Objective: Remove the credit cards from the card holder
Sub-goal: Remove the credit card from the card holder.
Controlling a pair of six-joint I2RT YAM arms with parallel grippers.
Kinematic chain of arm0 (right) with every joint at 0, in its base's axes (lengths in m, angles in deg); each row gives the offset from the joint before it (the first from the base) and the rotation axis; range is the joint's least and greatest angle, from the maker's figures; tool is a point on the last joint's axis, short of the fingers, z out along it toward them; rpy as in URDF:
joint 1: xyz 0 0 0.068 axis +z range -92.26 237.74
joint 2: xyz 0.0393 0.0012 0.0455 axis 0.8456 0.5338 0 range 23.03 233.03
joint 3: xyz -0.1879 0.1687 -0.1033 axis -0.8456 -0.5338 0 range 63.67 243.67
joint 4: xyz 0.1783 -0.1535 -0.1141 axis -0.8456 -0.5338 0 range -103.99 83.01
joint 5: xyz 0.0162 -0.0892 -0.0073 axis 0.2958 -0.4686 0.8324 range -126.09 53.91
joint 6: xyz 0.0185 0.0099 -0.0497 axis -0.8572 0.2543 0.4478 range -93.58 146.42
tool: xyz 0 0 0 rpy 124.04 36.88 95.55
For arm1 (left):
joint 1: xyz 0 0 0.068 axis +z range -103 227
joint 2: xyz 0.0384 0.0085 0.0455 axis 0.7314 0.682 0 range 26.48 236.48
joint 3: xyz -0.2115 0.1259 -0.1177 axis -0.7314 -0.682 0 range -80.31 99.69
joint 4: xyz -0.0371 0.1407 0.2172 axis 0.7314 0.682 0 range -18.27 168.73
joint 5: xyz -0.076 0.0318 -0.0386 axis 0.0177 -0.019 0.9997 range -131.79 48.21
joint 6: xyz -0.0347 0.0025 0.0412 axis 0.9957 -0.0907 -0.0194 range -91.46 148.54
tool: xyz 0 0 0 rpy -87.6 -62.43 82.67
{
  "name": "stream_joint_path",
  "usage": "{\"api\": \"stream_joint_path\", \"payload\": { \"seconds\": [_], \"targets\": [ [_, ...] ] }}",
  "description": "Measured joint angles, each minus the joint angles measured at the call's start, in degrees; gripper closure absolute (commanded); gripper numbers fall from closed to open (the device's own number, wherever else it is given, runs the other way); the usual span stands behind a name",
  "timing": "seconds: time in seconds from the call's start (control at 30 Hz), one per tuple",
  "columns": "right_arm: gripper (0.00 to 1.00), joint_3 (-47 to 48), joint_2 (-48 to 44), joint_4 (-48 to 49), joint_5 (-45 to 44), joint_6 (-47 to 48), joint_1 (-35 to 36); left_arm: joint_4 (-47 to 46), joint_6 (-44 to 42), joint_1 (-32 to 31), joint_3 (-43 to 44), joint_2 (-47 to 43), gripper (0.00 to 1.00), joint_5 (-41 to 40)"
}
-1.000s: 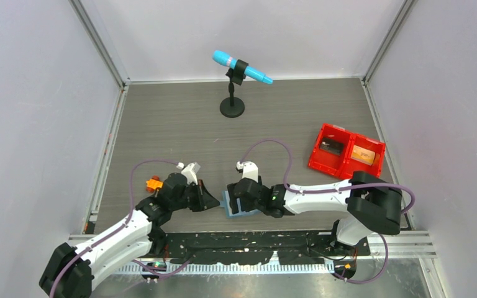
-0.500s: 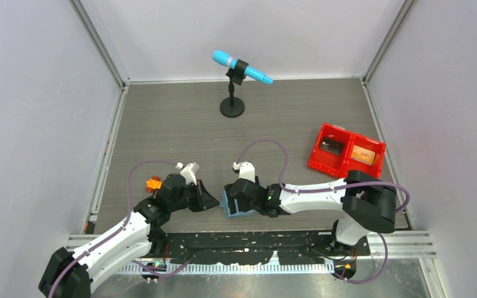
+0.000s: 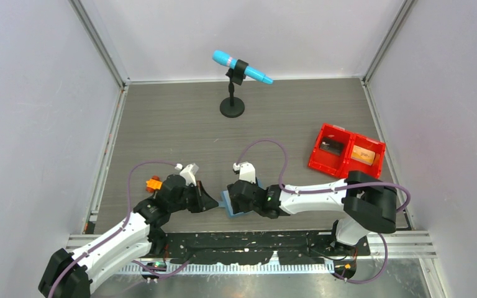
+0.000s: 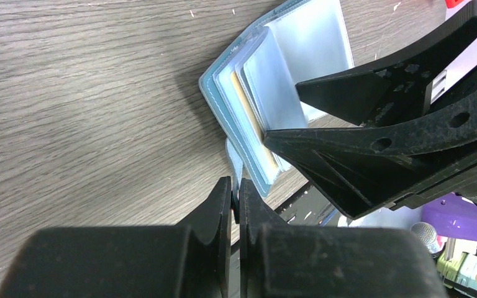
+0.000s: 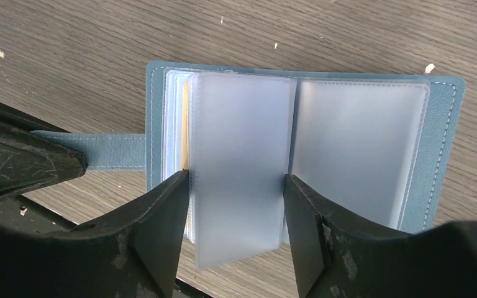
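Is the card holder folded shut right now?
No, the card holder lies open, its clear sleeves fanned out between the fingers of the right gripper.

Card holder lies open on the wood-grain worktop, teal cover down, clear sleeves facing up. Right end effector: fingers spread, one on either side of a single frosted sleeve lifted off the spine; contact with its edges cannot be confirmed. The orange-gold edge of a credit card shows within the left-hand stack of sleeves. Closure strap runs left to the left end effector; it is gripped there.
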Motion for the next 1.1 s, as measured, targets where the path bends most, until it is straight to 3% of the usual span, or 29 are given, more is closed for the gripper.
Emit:
{"api": "stream_joint_path", "payload": {
  "seconds": [0.47,1.1],
  "targets": [
    [0.42,0.0,-3.7,-2.9,-2.6,0.2,0.2,0.3,0.0,0.0,0.0,0.0,1.00,-0.6],
    [0.38,0.0,-4.6,-4.4,-4.4,0.5,0.2,1.2,-0.3,0.0,0.0,0.0,1.00,-1.1]
  ]
}}
